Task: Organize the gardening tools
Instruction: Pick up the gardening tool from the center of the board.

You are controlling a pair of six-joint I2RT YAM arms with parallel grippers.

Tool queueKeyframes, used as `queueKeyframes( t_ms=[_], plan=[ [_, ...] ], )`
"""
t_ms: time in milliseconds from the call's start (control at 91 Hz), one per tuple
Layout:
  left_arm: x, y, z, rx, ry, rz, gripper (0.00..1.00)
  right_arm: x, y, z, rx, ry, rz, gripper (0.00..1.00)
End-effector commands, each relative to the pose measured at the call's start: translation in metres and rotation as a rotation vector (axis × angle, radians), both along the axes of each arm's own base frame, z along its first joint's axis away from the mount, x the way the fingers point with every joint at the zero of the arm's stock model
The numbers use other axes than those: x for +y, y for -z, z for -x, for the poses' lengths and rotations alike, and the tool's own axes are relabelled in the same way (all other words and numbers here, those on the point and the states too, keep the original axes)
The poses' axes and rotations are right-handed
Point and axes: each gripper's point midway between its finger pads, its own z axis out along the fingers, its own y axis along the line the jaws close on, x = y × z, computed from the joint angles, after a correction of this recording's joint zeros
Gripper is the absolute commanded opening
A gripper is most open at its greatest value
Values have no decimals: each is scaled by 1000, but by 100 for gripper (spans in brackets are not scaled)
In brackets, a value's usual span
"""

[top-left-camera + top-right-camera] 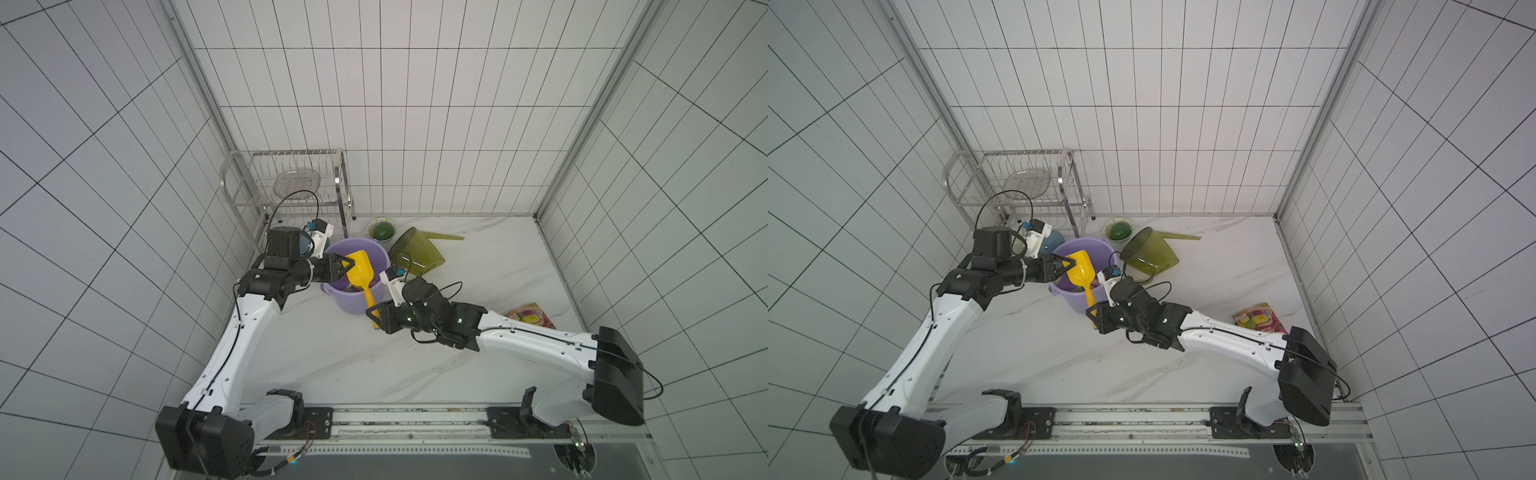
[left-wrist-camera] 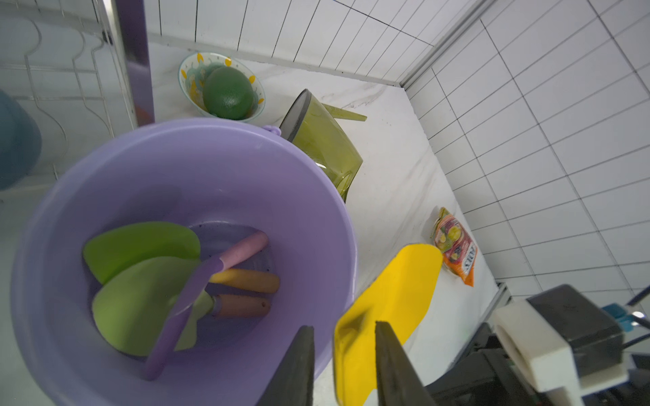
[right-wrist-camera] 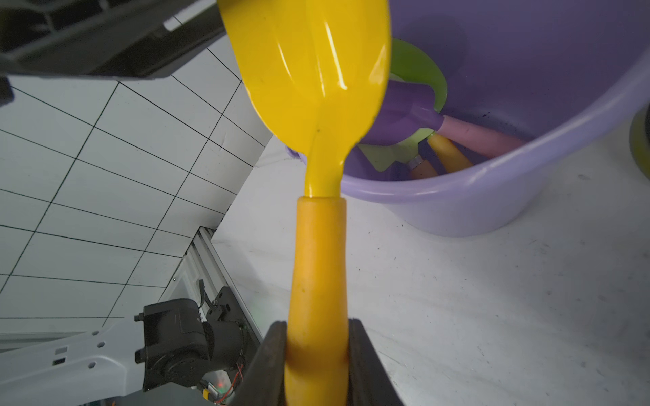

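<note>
The yellow scoop (image 1: 360, 271) spans the purple bucket (image 1: 353, 306), blade over its mouth, handle past its rim. The right gripper (image 3: 318, 346) clenches the handle; the left gripper (image 2: 344, 334) straddles the blade edge, jaws slack. Best the left backs clear before the right tips the blade inside. Only the wrist views show 3 shovels (image 2: 147, 281) on the bucket's bottom; the olive watering can (image 1: 417, 254) lies just beside it.

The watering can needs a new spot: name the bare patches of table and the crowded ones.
Bare: the wide front strip between the purple bucket and the rail; also the stretch from the watering can to the right wall, behind the snack packet. Crowded: the back-left corner, with dish rack, bowl, bucket and yellow scoop.
</note>
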Motion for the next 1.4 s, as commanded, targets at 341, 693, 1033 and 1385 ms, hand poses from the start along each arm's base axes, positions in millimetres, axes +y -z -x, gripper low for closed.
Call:
queueKeyframes(
  t_ms=[341, 693, 1033, 1385],
  plan=[
    [-20, -21, 61, -120, 400, -67, 46, -51, 13, 20, -170, -294, 49, 9],
    [-25, -8, 78, -81, 494, -80, 46, -49, 10, 45, -176, -461, -10, 9],
    [-27, -7, 80, -92, 500, -80, 20, -50, 18, 35, -187, -421, 25, 9],
    [-24, -9, 67, -87, 433, -89, 0, -52, 19, 29, -178, -379, 41, 16]
  ],
)
